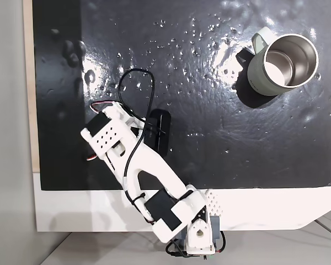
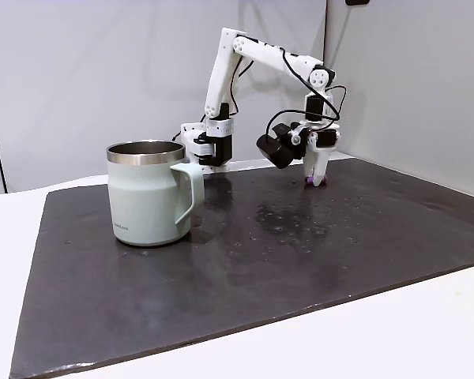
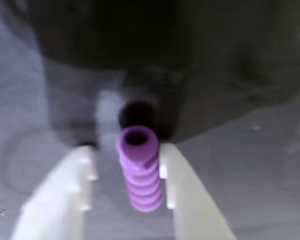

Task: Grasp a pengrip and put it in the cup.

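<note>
Wrist view: one pengrip [image 3: 139, 172], purple and ribbed, lies between the two pale fingers [image 3: 182, 195] of the pincer [image 3: 125, 170]. The right finger sits against it; a narrow gap shows on the left, so the jaws stand slightly apart and not clamped. The background is blurred and dark.

One cup [image 2: 152, 192] is counted in both fixed views, upright on the dark mat [image 2: 300, 253], well apart from the pincer [image 2: 316, 178]. In a fixed view the pengrip [image 2: 312, 182] is a tiny purple speck at the fingertips, resting on the mat. In the fixed view from above, the arm [image 1: 138, 165] covers the pincer and pengrip. The worktop [image 1: 71, 218] is white, its edges cut off.
</note>
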Controlling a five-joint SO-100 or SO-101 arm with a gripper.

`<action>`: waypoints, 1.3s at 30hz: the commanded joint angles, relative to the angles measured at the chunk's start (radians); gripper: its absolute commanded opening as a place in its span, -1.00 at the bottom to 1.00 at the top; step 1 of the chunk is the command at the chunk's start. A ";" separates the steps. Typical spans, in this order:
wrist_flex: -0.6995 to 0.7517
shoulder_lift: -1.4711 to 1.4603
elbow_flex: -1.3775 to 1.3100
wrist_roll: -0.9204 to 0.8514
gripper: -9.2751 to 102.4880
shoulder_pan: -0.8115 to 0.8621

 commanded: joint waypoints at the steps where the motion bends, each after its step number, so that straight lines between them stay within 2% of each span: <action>1: -0.005 0.000 -0.032 -0.002 -0.83 -0.011; 8: 0.054 0.031 -0.072 0.002 -0.83 -0.003; 15: 0.430 0.032 -0.482 -0.038 -0.83 0.046; 29: 0.471 0.365 -0.624 -0.321 -0.83 0.074; 33: 0.471 0.422 -0.526 -0.330 -0.83 0.081; 39: 0.474 0.588 -0.339 -0.376 -0.83 0.212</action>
